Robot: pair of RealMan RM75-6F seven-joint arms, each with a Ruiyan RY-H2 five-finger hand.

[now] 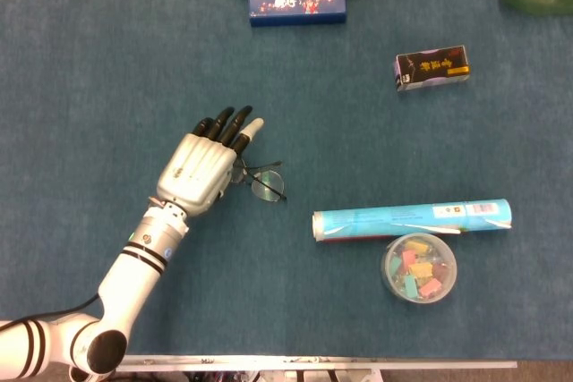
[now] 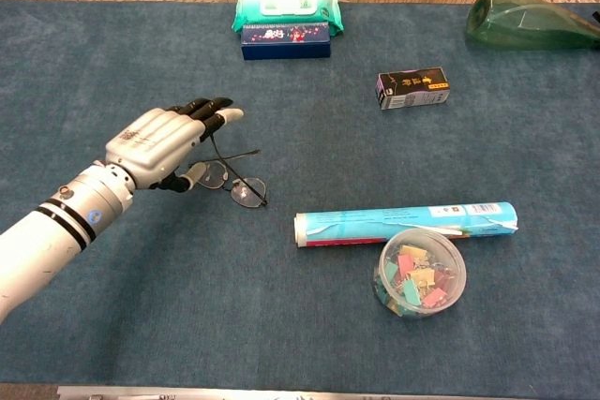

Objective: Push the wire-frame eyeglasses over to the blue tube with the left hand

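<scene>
Glasses (image 1: 261,181) are laid on the blue desk (image 1: 107,60), well to the left of the blue tube (image 1: 412,219) and apart from it. The left hand (image 1: 199,167) is held flat just beside the glasses, on their left, with its fingers (image 1: 231,124) stretched out close together and nothing held. Whether the glasses are touched by the hand cannot be told. A cup of clips (image 1: 418,267) is set against the tube.
</scene>
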